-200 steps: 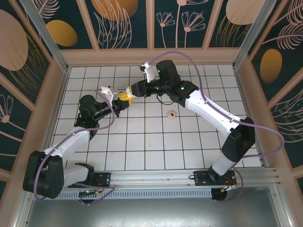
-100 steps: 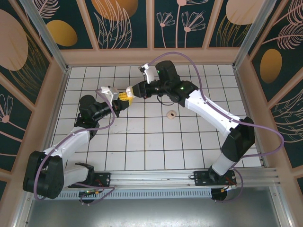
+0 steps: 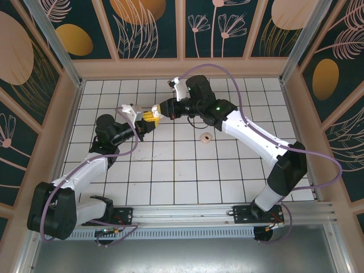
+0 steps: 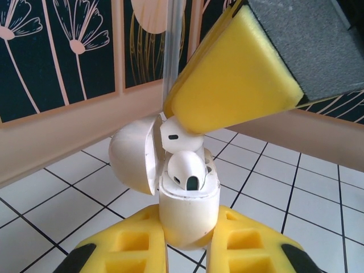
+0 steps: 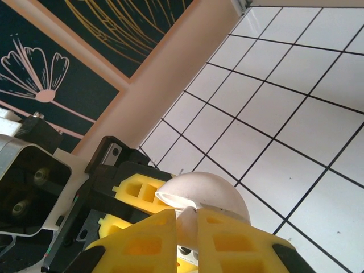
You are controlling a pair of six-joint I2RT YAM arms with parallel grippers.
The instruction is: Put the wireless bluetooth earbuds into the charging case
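earbuds (image 4: 183, 162) at the case (image 4: 187, 213), held over the tiles (image 3: 187, 170) left of middle, toward the far wall (image 3: 182, 67). seated earbud (image 4: 186, 170) down in its well, round head up, dark oval spot facing the left wrist camera. upper earbud (image 4: 174, 133) just above and behind, at the rim, tilted, touching the seated one or just clear of it, cannot tell which. right gripper (image 5: 186, 227) pinched narrow on the upper earbud, white stem between yellow fingers (image 5: 142, 242). left gripper (image 4: 187, 242) clamped on the lower body of the case, case upright, lid (image 4: 133, 153) swung open to the left, inner rim close beside the upper earbud. grippers tip to tip in the top view, right one slanting down over the case. far wall near behind them, left wall (image 3: 71, 114) close to the left arm (image 3: 91, 165). broad open tiles toward the near edge and to the right. small pinkish piece (image 3: 206, 137) lying on the tiles, well apart from both grippers, nearer and to the right, beside the right arm (image 3: 250, 136).
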